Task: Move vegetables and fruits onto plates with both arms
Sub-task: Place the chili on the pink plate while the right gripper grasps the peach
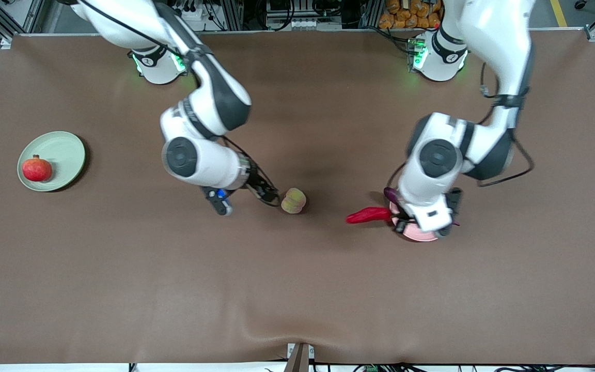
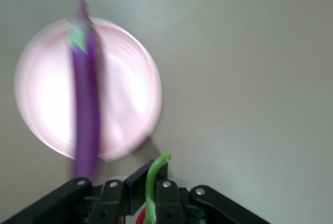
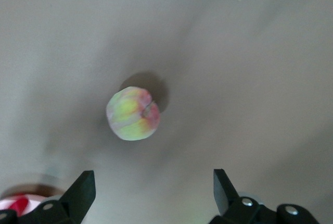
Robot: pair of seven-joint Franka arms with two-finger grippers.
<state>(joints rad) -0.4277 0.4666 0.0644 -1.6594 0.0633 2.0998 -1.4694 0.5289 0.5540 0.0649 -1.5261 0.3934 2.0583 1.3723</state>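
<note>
My left gripper (image 1: pixel 400 217) is shut on the green stem (image 2: pixel 155 182) of the red chili pepper (image 1: pixel 367 215) and holds it over the edge of the pale pink plate (image 1: pixel 423 235). The purple eggplant (image 2: pixel 86 110) lies across that pink plate (image 2: pixel 125 88); only its tip shows in the front view (image 1: pixel 390 195). My right gripper (image 1: pixel 271 196) is open and empty, high above the table and short of the yellowish-green peach-like fruit (image 1: pixel 293 200) on the table. In the right wrist view the fruit (image 3: pixel 133 113) lies ahead of the open gripper (image 3: pixel 153 187). The red apple-like fruit (image 1: pixel 36 169) sits on the pale green plate (image 1: pixel 62 150).
The brown table (image 1: pixel 297 289) is bare cloth nearer the front camera. The green plate stands at the right arm's end of the table. The left arm's wrist covers most of the pink plate in the front view.
</note>
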